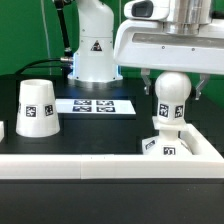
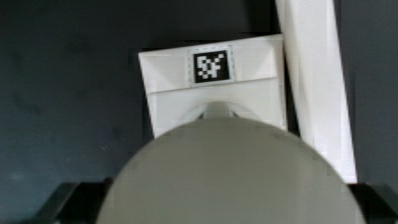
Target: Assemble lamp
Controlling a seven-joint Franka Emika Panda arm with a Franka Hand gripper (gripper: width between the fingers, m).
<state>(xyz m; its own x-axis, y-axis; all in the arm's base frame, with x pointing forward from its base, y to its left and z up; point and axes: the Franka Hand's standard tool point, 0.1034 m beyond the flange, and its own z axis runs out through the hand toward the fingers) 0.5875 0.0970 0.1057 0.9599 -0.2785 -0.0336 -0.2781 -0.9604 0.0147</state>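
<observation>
The white ball-shaped bulb [image 1: 172, 98] stands upright between my fingers, its tagged stem reaching down to the flat square stepped base [image 1: 168, 143] at the exterior view's right. My gripper [image 1: 172, 88] is shut on the bulb's round head. In the wrist view the bulb [image 2: 217, 170] fills the near part, with the base [image 2: 214, 85] and its tag beyond it, and my dark fingers [image 2: 75, 200] flank the bulb. The tapered shade [image 1: 37, 108] stands mouth down at the exterior view's left, apart from the gripper.
The marker board [image 1: 92, 105] lies flat at the middle back. A white raised wall [image 1: 100, 165] runs along the front and beside the base [image 2: 317, 80]. The robot's white pedestal [image 1: 93, 50] stands behind.
</observation>
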